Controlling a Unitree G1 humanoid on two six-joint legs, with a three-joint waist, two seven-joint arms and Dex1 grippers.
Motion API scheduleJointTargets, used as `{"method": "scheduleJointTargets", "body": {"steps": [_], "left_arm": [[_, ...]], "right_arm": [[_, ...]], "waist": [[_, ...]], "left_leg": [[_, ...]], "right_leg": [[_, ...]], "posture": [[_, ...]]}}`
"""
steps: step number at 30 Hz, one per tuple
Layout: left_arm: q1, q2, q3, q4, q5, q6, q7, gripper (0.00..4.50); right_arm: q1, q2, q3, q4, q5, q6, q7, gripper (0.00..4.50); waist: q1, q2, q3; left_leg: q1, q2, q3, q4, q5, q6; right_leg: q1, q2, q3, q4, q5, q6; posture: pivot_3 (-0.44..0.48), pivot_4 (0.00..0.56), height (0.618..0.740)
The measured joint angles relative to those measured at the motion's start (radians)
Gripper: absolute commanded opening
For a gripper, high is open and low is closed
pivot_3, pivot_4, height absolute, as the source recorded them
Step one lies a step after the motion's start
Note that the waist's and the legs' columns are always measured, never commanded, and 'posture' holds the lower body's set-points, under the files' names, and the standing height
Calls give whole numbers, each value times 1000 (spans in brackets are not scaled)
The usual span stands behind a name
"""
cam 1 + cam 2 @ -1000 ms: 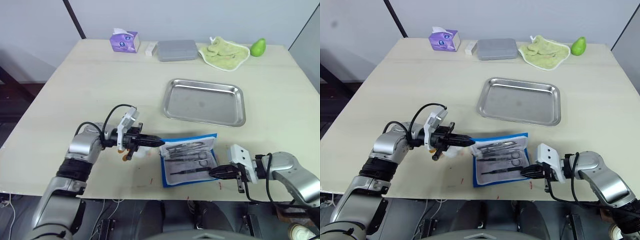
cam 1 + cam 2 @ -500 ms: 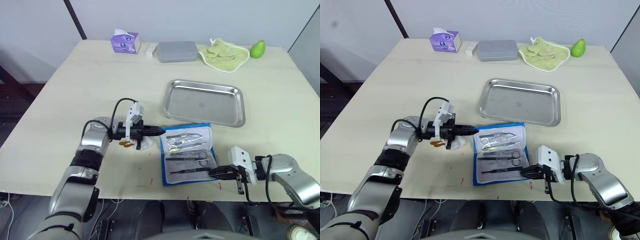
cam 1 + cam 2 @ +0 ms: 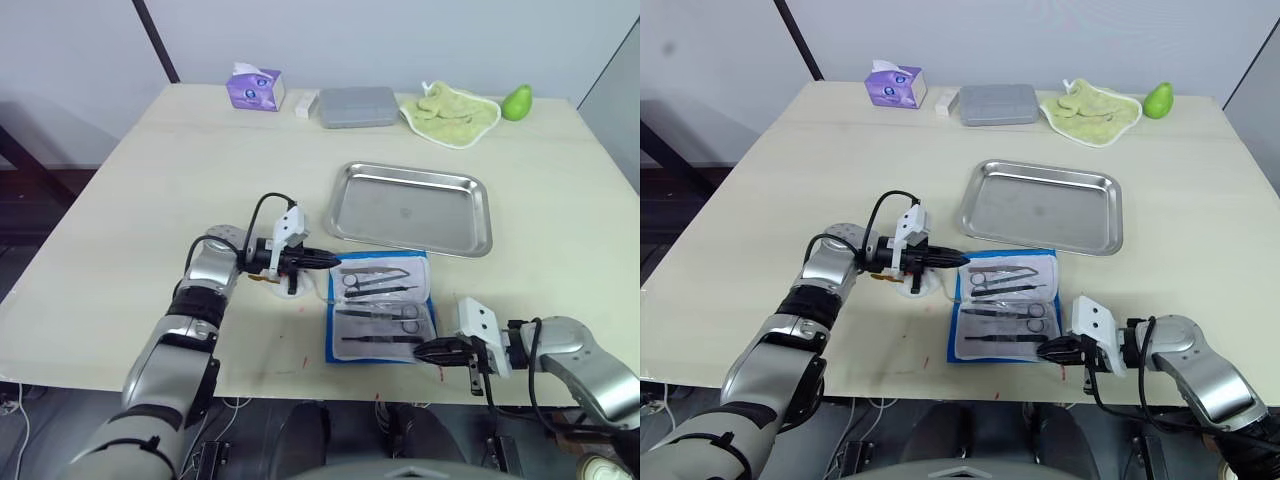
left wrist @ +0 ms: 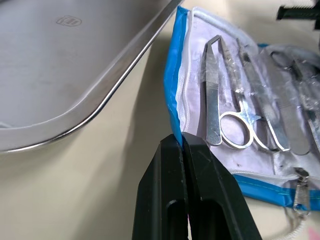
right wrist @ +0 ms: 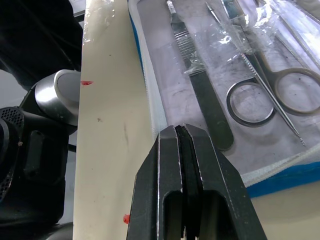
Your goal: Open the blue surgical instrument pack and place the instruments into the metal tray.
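The blue surgical instrument pack [image 3: 381,306] lies open and flat just in front of the metal tray [image 3: 410,208], white lining up. Several steel instruments [image 3: 378,298] sit in its clear pockets, scissors and forceps [image 4: 227,117] among them. My left gripper [image 3: 334,260] is shut on the pack's left far edge [image 4: 174,107], close to the tray's rim [image 4: 115,75]. My right gripper [image 3: 421,350] is shut, with its tips [image 5: 180,129] over the pack's near edge beside a dark-handled tool [image 5: 207,107]. Nothing lies in the tray.
Along the far edge stand a purple tissue box [image 3: 254,88], a grey flat box [image 3: 358,106], a green cloth [image 3: 450,110] and a green fruit [image 3: 516,101]. A small white object [image 3: 291,291] sits under my left gripper. The table's front edge runs just below the pack.
The pack's raised flap has been laid flat toward the tray, baring more of the instruments. My left gripper moved away and rightward with that edge. My right gripper stayed at the near edge.
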Motion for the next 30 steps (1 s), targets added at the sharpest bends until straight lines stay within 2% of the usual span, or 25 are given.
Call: {"method": "scheduleJointTargets", "body": {"steps": [9, 16, 19, 22, 25, 30], "left_arm": [[-53, -62, -42, 96, 118, -144, 99, 0], [-57, -72, -41, 125, 126, -174, 118, 0], [-57, -69, -39, 121, 124, -163, 114, 0], [-54, -64, -21, 114, 111, -129, 110, 773], [-23, -36, 2, 73, 90, -101, 109, 2449], [53, 14, 41, -34, 29, -46, 81, 4461]], "right_arm": [[35, 5, 2, -5, -4, -18, -27, 58], [40, 13, 3, -3, -4, -25, -43, 58], [37, 16, 3, 0, -4, -27, -43, 58], [31, 20, 4, 5, -3, -30, -43, 0], [23, 29, 12, 11, -3, -34, -43, 0], [21, 29, 12, 12, 2, -31, -43, 0]], "waist": [[10, 6, -10], [10, 7, -11], [8, 7, -11], [1, 8, -12], [-8, 8, -11], [-11, 8, -11]], "left_leg": [[4, -6, -7, 1, 0, 0], [17, -8, -10, 0, -2, 4], [17, -9, -10, 0, -2, 4], [17, -9, -11, 0, -2, 4], [17, -9, -11, -2, -2, 4], [17, -8, -11, -3, -2, 4]], "right_leg": [[8, 0, 4, 0, -2, 3], [23, 0, 6, -1, -7, 4], [23, 0, 6, -1, -7, 4], [23, 0, 6, 0, -7, 4], [22, 0, 6, 0, -9, 3], [22, 0, 7, 0, -9, 3]], "posture": [[0, 150, 740], [0, 150, 740], [0, 150, 740], [0, 150, 740], [0, 150, 740], [0, 150, 740]]}}
